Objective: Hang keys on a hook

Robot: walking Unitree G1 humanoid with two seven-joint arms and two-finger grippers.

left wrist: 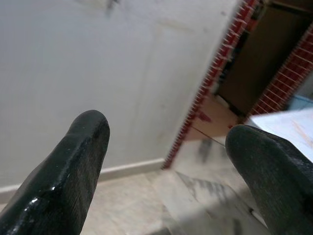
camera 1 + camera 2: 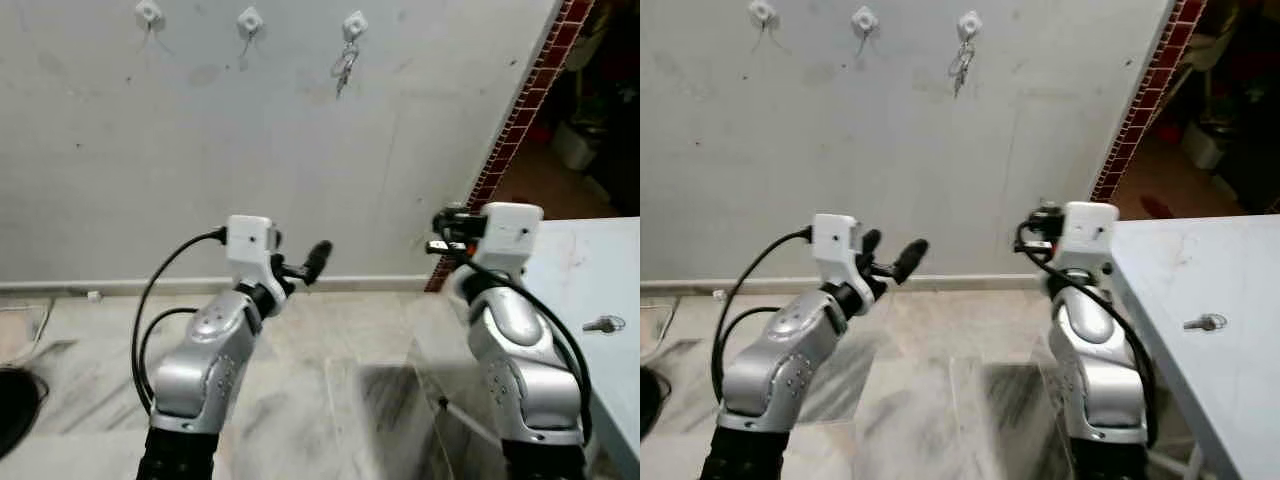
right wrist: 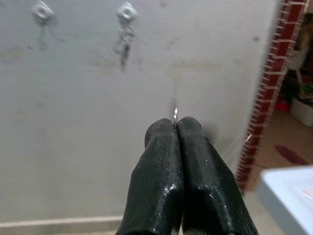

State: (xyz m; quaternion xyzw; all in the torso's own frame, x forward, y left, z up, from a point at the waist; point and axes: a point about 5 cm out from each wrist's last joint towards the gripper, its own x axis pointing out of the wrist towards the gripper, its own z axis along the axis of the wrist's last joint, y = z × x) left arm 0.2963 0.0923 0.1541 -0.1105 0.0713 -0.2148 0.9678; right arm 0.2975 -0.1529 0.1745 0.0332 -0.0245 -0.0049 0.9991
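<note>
Three white hooks are fixed high on the grey wall: left hook (image 2: 148, 12), middle hook (image 2: 250, 20), right hook (image 2: 355, 24). A bunch of keys (image 2: 345, 66) hangs from the right hook. My right gripper (image 3: 174, 122) is raised in front of the wall, below and right of those keys. It is shut, and a thin sliver of metal (image 3: 174, 112), apparently a key, sticks out between the tips. My left gripper (image 2: 300, 264) is held up lower and further left, open and empty. One more key (image 2: 603, 324) lies on the table.
A pale blue table (image 2: 575, 270) stands on my right, its edge beside the right arm. A red brick doorway edge (image 2: 520, 110) runs down the wall's right end. A dark object (image 2: 12, 405) and a cable lie on the marble floor at far left.
</note>
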